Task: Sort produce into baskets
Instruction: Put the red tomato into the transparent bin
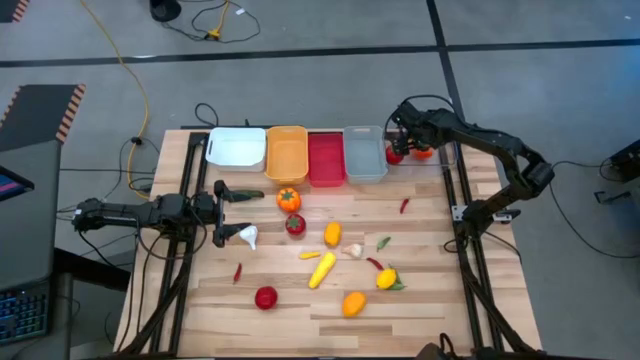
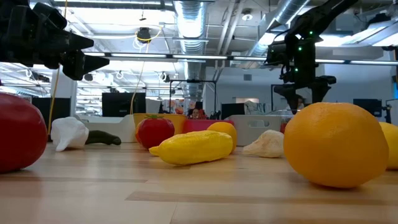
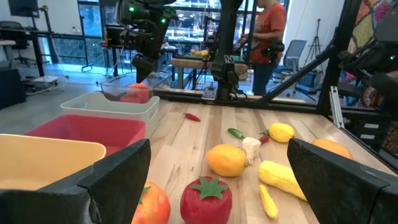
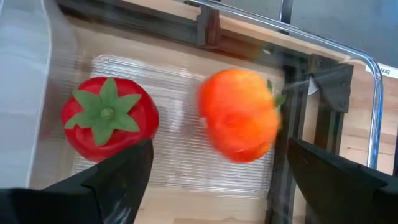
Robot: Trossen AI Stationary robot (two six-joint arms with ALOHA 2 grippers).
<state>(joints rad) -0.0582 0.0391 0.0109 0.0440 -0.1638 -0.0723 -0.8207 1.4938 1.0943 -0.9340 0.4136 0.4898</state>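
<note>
High view: pale wood-slat table (image 1: pixel 420 300) on grey concrete floor, yellow cable on the floor. Five bins in a row at the far edge: white bin (image 1: pixel 237 147), orange bin (image 1: pixel 286 152), red bin (image 1: pixel 325 157), grey bin (image 1: pixel 365 152), clear bin. Right gripper (image 1: pixel 408 143) hangs over the clear bin (image 1: pixel 420 158) just beside the grey one; red and orange pieces show under it. Left gripper (image 1: pixel 222 213) is well above the table, white garlic (image 1: pixel 248 237) just beside its tip, orange tomato (image 1: pixel 289 198) and red tomato (image 1: pixel 295 224) ahead of it. Yellow squash (image 1: pixel 321 270), lemon (image 1: pixel 387 279) and chillies lie farther off.

Low view: lab room behind, ceiling ducts, monitors. Big orange fruit (image 2: pixel 336 144) close up.

Left wrist view: left fingers (image 3: pixel 118 177) wide apart, empty; the red tomato sits between and ahead of them. A person in an orange shirt (image 3: pixel 272 22) stands beyond the table.

Right wrist view: right fingers (image 4: pixel 115 177) spread wide, holding nothing. Below them in the clear bin lie a second red tomato (image 4: pixel 109 124) with a green star top and a blurred orange pepper (image 4: pixel 239 114), apart.
</note>
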